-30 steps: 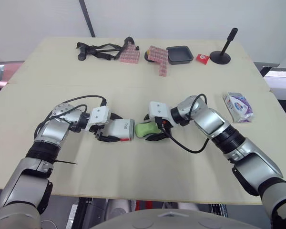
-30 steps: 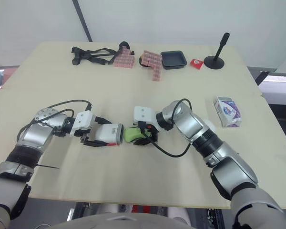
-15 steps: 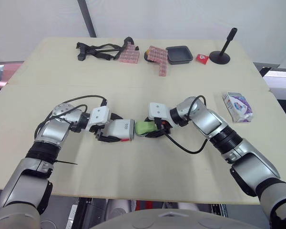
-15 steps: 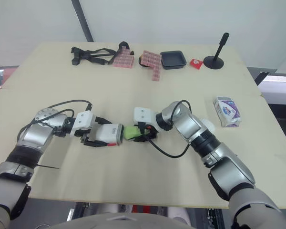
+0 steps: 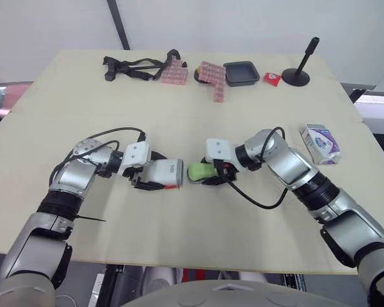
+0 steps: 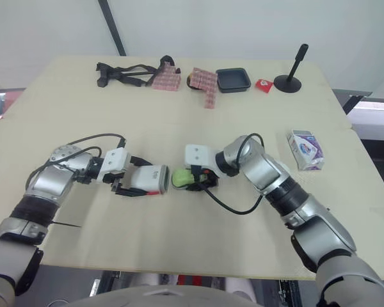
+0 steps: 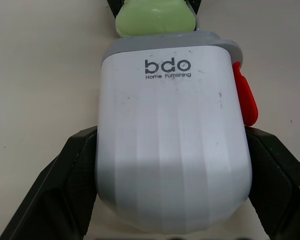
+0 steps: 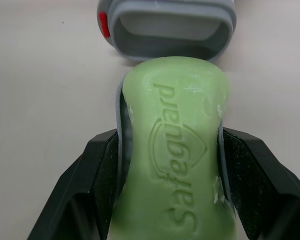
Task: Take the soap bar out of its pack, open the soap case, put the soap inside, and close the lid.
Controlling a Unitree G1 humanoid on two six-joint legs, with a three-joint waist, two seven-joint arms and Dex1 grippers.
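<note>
The right gripper [image 8: 171, 150] is clamped across the green soap bar [image 8: 175, 125], its fingers spread only by the bar and a thin grey rim [image 8: 119, 125], perhaps the case's tray. The bar's nose sits just short of the open mouth of the white soap case [image 7: 172, 140], which the left gripper [image 7: 171, 150] grips by its sides mid-table [image 5: 179, 243]. The purple-and-white pack [image 5: 320, 142] lies well apart, on the robot's right.
</note>
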